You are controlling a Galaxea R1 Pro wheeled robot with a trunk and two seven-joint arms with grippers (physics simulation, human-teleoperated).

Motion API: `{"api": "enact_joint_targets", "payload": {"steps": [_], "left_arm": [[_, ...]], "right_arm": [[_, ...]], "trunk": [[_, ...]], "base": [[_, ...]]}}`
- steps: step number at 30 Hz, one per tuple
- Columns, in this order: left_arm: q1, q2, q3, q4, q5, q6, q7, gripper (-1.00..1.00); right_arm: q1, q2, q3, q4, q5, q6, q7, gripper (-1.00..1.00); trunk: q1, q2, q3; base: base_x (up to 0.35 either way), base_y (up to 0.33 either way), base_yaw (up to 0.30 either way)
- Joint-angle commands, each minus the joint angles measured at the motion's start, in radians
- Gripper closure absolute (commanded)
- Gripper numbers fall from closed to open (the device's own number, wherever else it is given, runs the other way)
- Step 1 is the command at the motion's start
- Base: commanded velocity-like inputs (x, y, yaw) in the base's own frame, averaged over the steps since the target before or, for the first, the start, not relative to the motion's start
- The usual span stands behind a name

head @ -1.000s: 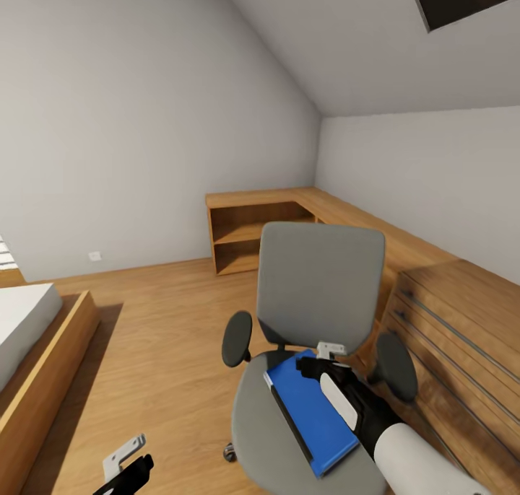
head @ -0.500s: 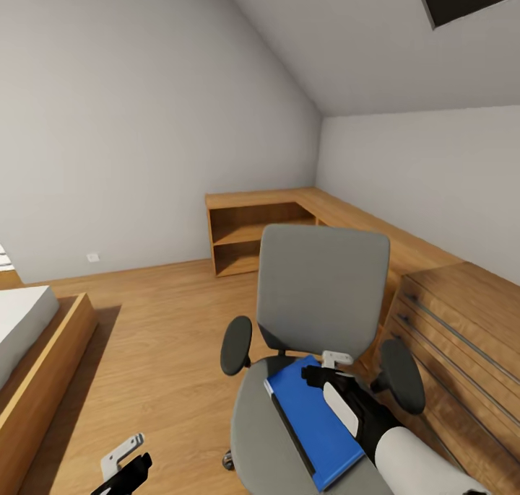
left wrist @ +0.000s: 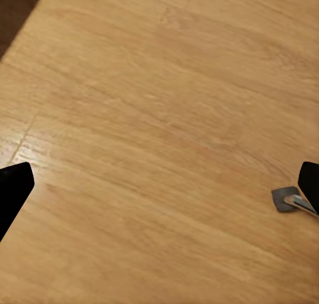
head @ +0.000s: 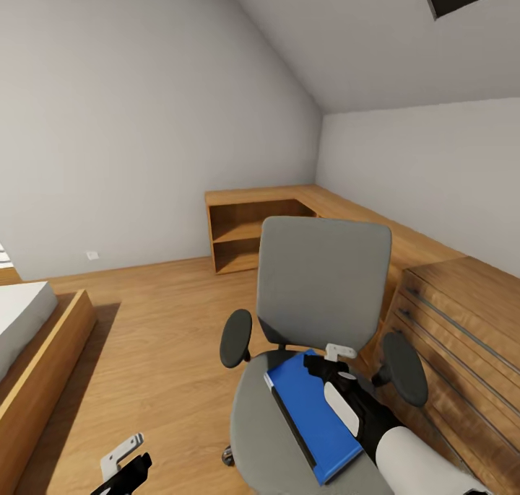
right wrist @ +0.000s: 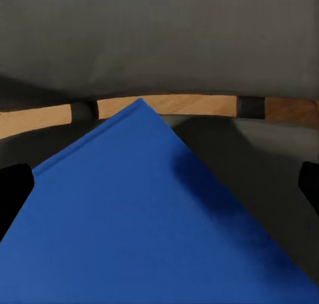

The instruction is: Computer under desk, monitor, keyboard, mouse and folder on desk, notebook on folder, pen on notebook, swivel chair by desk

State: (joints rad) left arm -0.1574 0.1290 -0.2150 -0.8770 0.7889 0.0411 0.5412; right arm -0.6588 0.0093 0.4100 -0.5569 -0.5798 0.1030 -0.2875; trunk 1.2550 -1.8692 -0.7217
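Observation:
The swivel chair (head: 321,278), with grey seat and back and black armrests, stands in front of me on the plank floor. The bright blue folder (head: 312,414) lies flat on its seat, a white edge along its left side. My right gripper (head: 318,369) hovers over the folder's far end, near the chair back, and is open. In the right wrist view the folder (right wrist: 146,224) spreads out below the right gripper (right wrist: 159,184), whose black fingertips (right wrist: 13,191) stand wide apart, with the grey chair back (right wrist: 159,31) beyond. My left gripper (head: 133,470) hangs low at the left, open over bare floor (left wrist: 159,118).
A wooden drawer chest (head: 462,322) stands close to the chair's right. A low wooden corner shelf (head: 253,228) runs along the far walls. A bed (head: 29,336) with a wooden frame lies at the left. Open plank floor (head: 159,336) lies between bed and chair.
The whole picture has shifted a little, so the camera moved. My right gripper has stayed over the folder's far end, open, and the left arm has kept still.

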Motion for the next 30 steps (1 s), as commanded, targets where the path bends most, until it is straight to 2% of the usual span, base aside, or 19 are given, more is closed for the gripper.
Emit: {"api": "enact_joint_targets", "payload": {"steps": [1, 5, 7, 11, 19, 30], "left_arm": [[-0.001, 0.000, -0.009, 0.001, 0.001, 0.003, 0.012, -1.00], [-0.001, -0.010, -0.007, -0.007, -0.001, 0.003, 0.008, -1.00], [-0.001, -0.013, -0.007, -0.009, -0.001, 0.003, 0.007, -1.00], [-0.001, -0.020, -0.006, -0.028, -0.002, 0.005, 0.006, -1.00], [-0.001, -0.022, -0.006, -0.045, -0.002, 0.007, 0.006, -1.00], [-0.001, -0.022, -0.006, -0.046, -0.002, 0.007, 0.006, -1.00]], "right_arm": [[-0.001, -0.007, 0.000, 0.004, -0.012, 0.010, -0.003, -1.00], [-0.001, -0.013, -0.022, 0.009, -0.034, 0.032, 0.020, -1.00], [-0.001, -0.004, -0.034, 0.005, -0.028, 0.026, 0.031, -1.00], [-0.001, -0.001, -0.019, -0.001, -0.009, 0.003, 0.008, -1.00], [-0.001, -0.002, -0.010, -0.004, -0.004, -0.013, -0.026, -1.00], [-0.001, -0.002, -0.010, -0.005, -0.003, -0.014, -0.027, -1.00]], "trunk": [[0.000, -0.001, -0.001], [0.000, -0.001, -0.001], [0.000, -0.001, -0.001], [0.000, -0.001, -0.001], [0.000, -0.001, -0.001], [0.042, -0.078, -0.035]], "base": [[0.000, 0.000, 0.000], [0.000, 0.000, 0.000], [0.000, 0.000, 0.000], [0.000, 0.000, 0.000], [0.000, 0.000, 0.000], [0.000, 0.000, 0.000]]}}
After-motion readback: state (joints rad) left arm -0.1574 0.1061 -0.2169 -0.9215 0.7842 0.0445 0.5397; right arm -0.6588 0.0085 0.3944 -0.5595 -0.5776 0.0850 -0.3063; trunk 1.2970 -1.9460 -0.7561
